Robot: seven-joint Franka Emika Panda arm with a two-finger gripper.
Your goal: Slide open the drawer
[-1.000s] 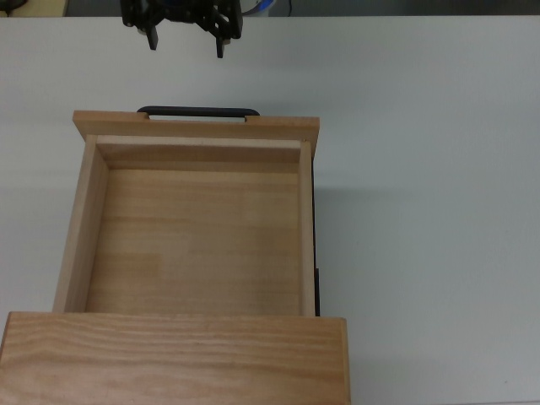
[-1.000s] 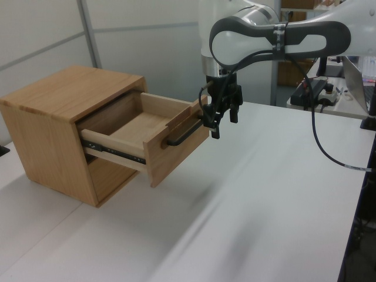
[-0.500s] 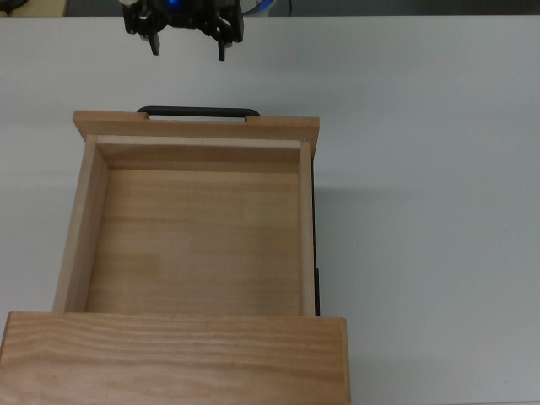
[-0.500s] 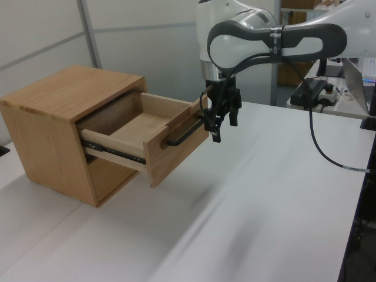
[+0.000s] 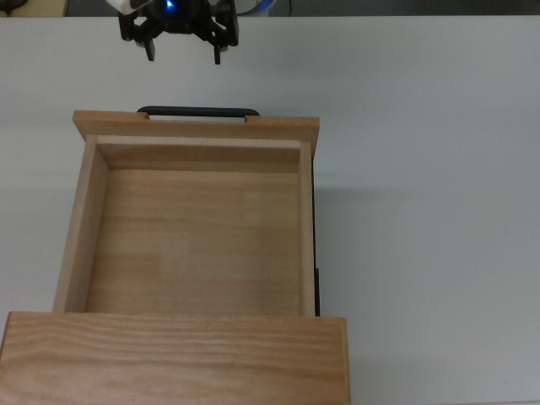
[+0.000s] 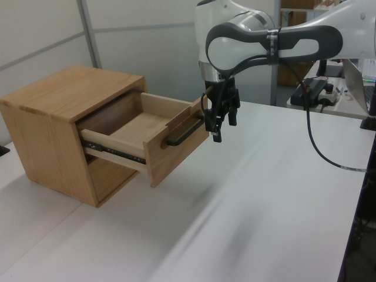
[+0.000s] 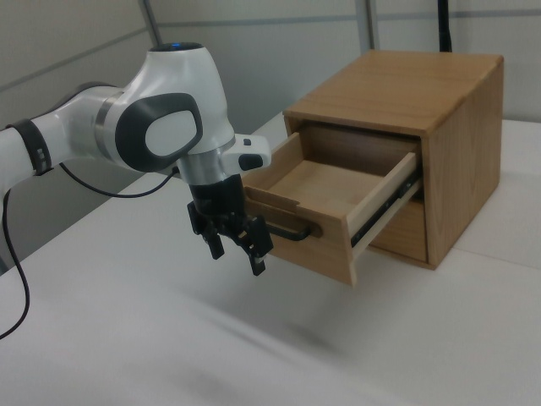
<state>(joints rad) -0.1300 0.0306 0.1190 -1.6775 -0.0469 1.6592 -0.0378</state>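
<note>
Top view: I see the drawer (image 5: pixel 198 228) pulled well out of the cabinet (image 5: pixel 177 359), the pincer (image 5: pixel 183 52) spread, empty, apart from the handle (image 5: pixel 198 110). Left view: the pincer (image 6: pixel 216 126) hangs just beside the handle's end, above the desk (image 6: pixel 264 200). Right view: pincer (image 7: pixel 238 254) released, near the drawer front.

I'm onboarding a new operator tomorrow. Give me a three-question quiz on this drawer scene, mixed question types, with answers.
1. True or false: the drawer is pulled out of the cabinet.
2. Multiple choice: the claw is (A) shut on the handle, (B) open and clear of the handle, (C) inside the drawer.
3. Short answer: what lies inside the drawer?

Key:
1. True; its slide rail shows in the left view.
2. B; the top view shows bare table between the fingertips and the black bar.
3. Nothing; only bare pale wood shows.
</note>
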